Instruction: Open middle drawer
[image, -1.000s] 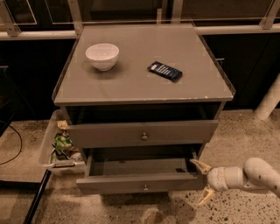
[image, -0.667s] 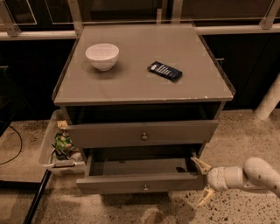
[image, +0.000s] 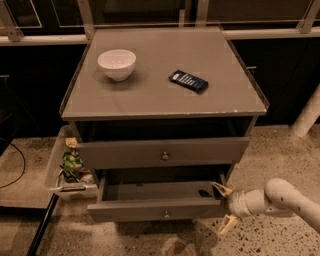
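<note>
The fingers (image: 222, 189) stand apart, one tip above and one below the right end of the middle drawer (image: 150, 210) front; I cannot tell whether they touch it. The gripper (image: 225, 207) sits at 4 o'clock. The middle drawer, at 6 o'clock beneath the top drawer (image: 125, 152), stands well out. The pull looks nearly done. Next is probably a short straight draw toward 6, or backing clear.

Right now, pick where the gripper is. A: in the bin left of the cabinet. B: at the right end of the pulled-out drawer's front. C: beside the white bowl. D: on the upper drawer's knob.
B: the gripper, open, sits low at the right end of the middle drawer, whose front stands pulled out.
</note>
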